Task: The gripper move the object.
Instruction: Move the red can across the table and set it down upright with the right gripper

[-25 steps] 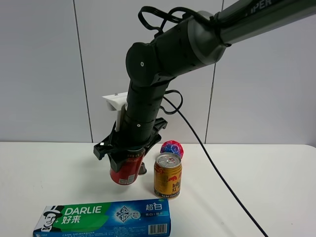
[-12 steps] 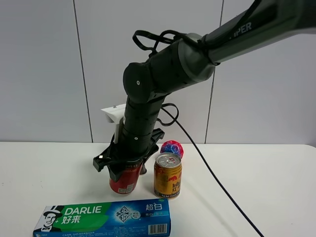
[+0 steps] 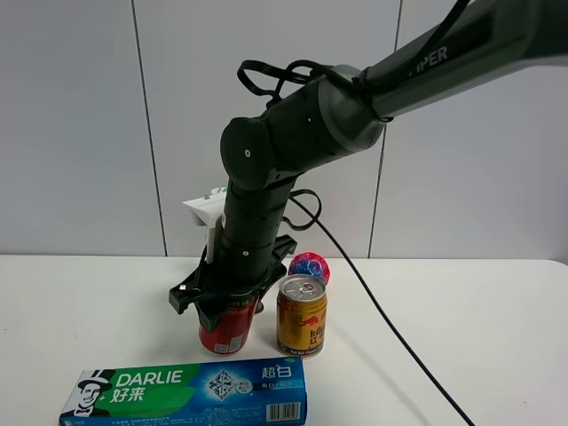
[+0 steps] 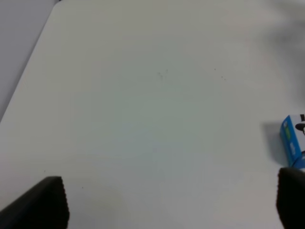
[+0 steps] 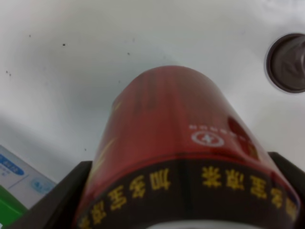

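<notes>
My right end effector (image 3: 227,306) is clamped round the red can (image 3: 229,332), which is tilted, low over the bench (image 3: 497,302), just beside the gold can (image 3: 302,316). Looks like the placing step. Next: level the can, set it down, release.

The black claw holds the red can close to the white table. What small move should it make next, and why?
Probably lower the black two-jawed gripper slightly and straighten it before opening. The red drink can hangs tilted in the shut jaws, its base seemingly not flat on the white table; released now, it might tip against the short gold can beside it.
</notes>
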`<move>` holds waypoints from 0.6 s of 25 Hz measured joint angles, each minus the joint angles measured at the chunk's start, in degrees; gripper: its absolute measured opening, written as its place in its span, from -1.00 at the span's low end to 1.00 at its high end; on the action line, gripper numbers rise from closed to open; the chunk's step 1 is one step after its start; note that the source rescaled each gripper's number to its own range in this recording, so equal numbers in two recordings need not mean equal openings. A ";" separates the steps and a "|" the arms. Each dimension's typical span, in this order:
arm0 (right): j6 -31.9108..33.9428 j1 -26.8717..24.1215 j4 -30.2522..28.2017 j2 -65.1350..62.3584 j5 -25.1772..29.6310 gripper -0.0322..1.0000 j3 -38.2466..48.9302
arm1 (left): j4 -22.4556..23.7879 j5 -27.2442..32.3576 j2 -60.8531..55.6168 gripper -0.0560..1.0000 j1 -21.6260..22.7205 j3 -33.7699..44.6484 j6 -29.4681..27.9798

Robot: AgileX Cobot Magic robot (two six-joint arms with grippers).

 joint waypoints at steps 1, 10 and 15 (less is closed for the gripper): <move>0.00 0.00 0.00 0.00 0.13 -0.94 0.00 | 0.00 0.00 0.00 1.00 0.00 0.00 0.00; 0.00 0.00 -0.17 0.00 0.05 -0.94 0.00 | 0.00 0.00 0.00 1.00 0.00 0.00 0.00; 0.00 0.00 -1.13 0.00 -0.69 -0.94 0.00 | 0.00 0.00 0.00 1.00 0.00 0.00 0.00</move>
